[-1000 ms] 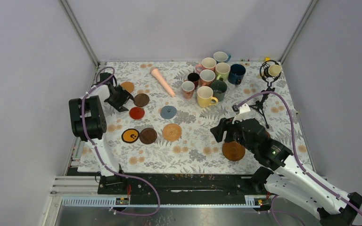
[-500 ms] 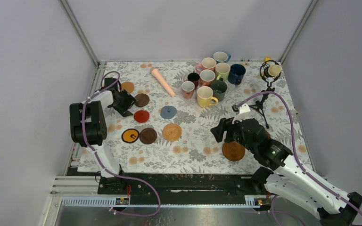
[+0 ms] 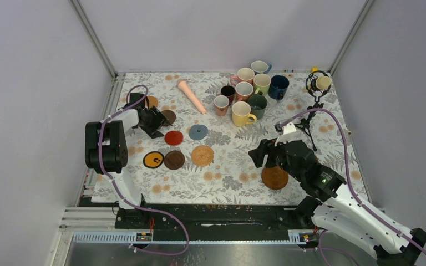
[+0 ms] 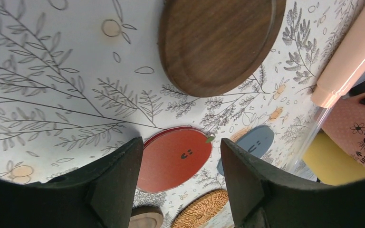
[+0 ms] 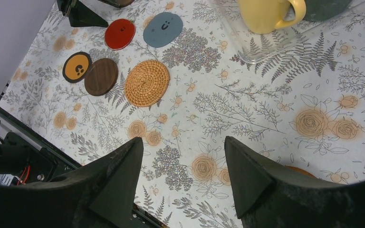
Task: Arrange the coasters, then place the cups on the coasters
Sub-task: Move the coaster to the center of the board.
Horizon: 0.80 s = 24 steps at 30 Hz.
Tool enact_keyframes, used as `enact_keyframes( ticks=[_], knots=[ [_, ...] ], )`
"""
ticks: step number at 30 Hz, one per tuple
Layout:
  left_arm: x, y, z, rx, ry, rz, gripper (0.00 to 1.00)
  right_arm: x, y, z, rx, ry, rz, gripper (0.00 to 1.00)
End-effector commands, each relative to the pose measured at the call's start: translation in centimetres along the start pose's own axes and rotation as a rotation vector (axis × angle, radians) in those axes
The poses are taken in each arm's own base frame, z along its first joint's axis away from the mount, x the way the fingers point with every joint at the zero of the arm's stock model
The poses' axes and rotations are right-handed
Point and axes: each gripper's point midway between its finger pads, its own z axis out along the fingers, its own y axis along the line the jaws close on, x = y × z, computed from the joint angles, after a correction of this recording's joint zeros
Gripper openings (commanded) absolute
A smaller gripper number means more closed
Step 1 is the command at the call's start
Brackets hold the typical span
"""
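Evidently coasters (image 3: 202,155) lay loose nearer than the pink stick (image 3: 191,95), cups (image 3: 249,91) bunched right of it, none placed; left fingers (image 4: 116,183) and right fingers (image 5: 116,187) gaped empty.

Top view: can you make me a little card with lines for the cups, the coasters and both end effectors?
cups: bunched far right, none on a coaster
coasters: spread on the left, bare
orange coaster: alone at the near right
left end effector: open, beside the red coaster
right end effector: open, empty
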Motion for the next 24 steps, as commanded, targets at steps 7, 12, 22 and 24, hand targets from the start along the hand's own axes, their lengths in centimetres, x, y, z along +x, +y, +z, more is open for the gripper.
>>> enact_keyframes(
  ticks=[7,12,22,24],
  knots=[
    [-2.3,-2.7,-2.7,0.033,-0.126,0.052,0.63,0.2,0.1,0.2,-0.002,0.002,0.003,0.72],
    [-4.2,-4.3,-3.3,0.056,-0.180,0.093,0.63,0.4,-0.3,0.3,0.011,0.004,-0.007,0.72],
    [-5.9,-7.6,-1.2,0.175,-0.152,0.172,0.57,0.4,-0.4,0.7,0.028,0.015,-0.018,0.72],
    [-6.2,-7.4,-0.6,0.155,-0.142,0.170,0.57,0.5,-0.4,0.8,0.029,0.021,-0.021,0.72]
  ],
)
